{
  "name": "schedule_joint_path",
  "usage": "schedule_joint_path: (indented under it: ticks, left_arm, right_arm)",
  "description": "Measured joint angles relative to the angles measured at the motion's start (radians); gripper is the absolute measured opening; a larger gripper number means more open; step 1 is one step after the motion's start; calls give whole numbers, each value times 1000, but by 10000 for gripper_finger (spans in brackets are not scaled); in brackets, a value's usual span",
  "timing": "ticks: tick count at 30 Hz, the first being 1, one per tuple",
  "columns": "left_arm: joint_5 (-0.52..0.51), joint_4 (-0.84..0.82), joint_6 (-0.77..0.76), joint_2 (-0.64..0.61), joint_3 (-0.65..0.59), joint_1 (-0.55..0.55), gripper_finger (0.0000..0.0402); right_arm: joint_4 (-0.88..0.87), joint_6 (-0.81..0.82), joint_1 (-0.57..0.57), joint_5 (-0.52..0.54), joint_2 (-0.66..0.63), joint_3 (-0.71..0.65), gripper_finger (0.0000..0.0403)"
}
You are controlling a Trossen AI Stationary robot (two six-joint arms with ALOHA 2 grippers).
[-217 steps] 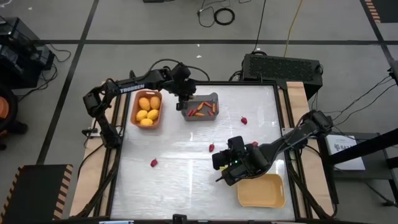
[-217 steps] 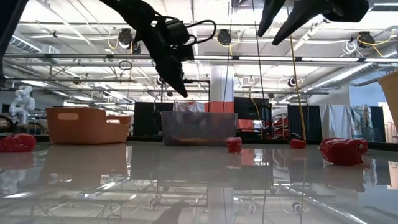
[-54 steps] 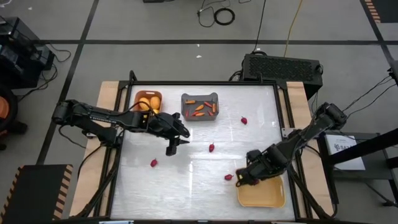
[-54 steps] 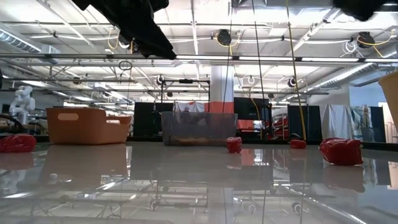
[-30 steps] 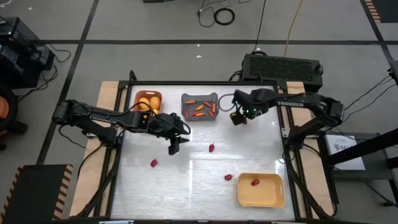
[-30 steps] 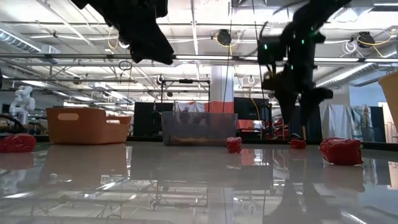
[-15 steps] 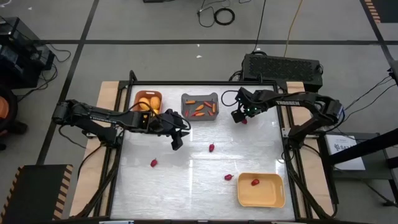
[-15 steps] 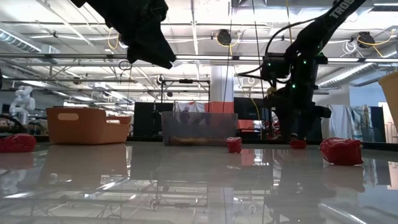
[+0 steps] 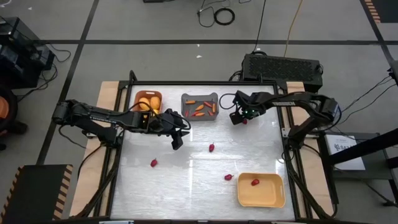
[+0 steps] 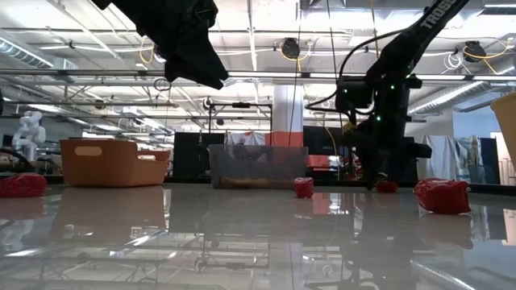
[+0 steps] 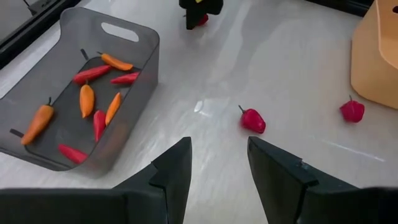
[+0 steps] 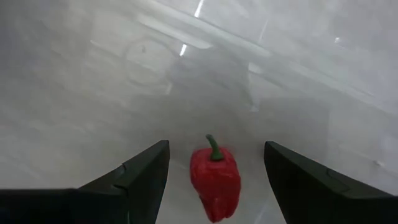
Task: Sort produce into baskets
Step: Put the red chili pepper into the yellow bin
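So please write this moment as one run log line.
right gripper: open, around red pepper on table | left gripper: open, empty, near grey basket | yellow basket: one pepper

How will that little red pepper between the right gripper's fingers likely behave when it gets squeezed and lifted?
The red pepper looks glossy and rounded, so it may slip or squirt sideways under the open right gripper. It lies on a shiny table, so a nudge would probably slide or roll it. It seems small and toy-like, likely light and fairly stiff.

Two black arms w/ white lettering, green LEDs, black cables.
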Motion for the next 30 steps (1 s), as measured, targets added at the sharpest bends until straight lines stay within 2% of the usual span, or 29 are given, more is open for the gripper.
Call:
schedule_joint_path:
  ticks: [5, 8, 20, 26, 30]
  left_arm:
    - [7, -9, 0, 0, 0, 0, 164]
    - [8, -24, 0, 0, 0, 0, 164]
    - [12, -44, 1, 0, 0, 0, 164]
    - [13, -87, 2, 0, 0, 0, 164]
    - [13, -101, 24, 0, 0, 0, 164]
  right_arm:
    - [4, 3, 10, 7, 15, 1, 252]
    - [1, 11, 18, 10, 15, 1, 237]
    - [-12, 33, 25, -2, 8, 1, 118]
    - [-12, 43, 36, -152, -33, 26, 93]
    - [-35, 99, 94, -224, -73, 64, 92]
